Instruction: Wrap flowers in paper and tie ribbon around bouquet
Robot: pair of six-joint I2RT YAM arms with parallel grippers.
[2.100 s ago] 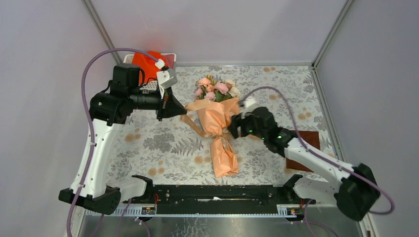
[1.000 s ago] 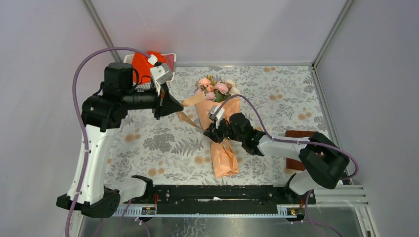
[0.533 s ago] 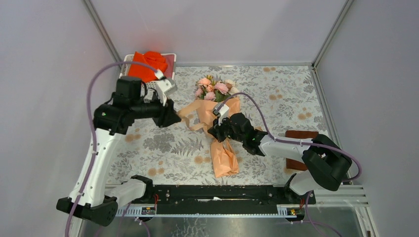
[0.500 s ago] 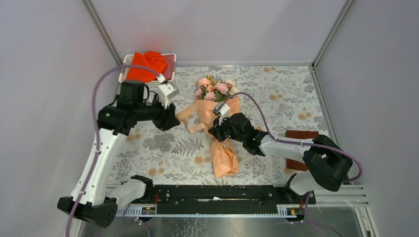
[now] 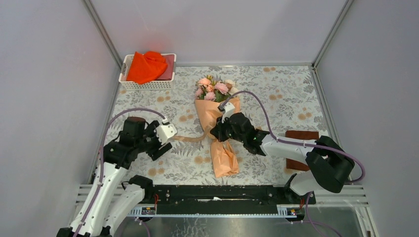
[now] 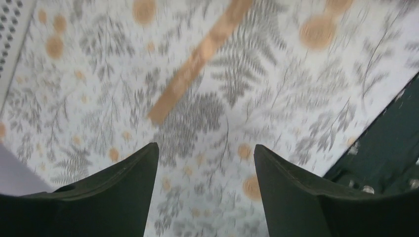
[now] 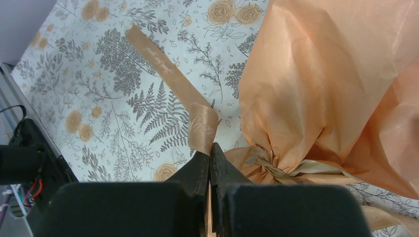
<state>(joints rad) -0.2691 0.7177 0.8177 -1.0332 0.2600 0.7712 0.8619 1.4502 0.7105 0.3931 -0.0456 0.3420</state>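
The bouquet (image 5: 220,129) lies mid-mat, a peach-orange paper (image 7: 321,84) cone with the pink and cream flowers (image 5: 215,89) at its far end. The tan ribbon (image 7: 163,66) is tied round the cone's waist, and one tail runs left across the mat (image 5: 189,139). My right gripper (image 7: 210,148) is shut on that tail right beside the knot; from above it sits at the cone's waist (image 5: 216,134). My left gripper (image 6: 205,148) stands open and empty above the mat, near left (image 5: 162,148). The ribbon's loose end (image 6: 197,61) lies ahead of its fingers.
A white basket (image 5: 143,85) holding a bright orange-red cloth (image 5: 146,66) stands at the far left corner. A dark brown pad (image 5: 302,134) lies at the right, partly under my right arm. The black rail (image 5: 217,192) runs along the near edge.
My left gripper has let go of the ribbon's end, opened and drawn back toward the near left. The tail now lies flat on the mat. My right gripper closed on the ribbon by the knot.
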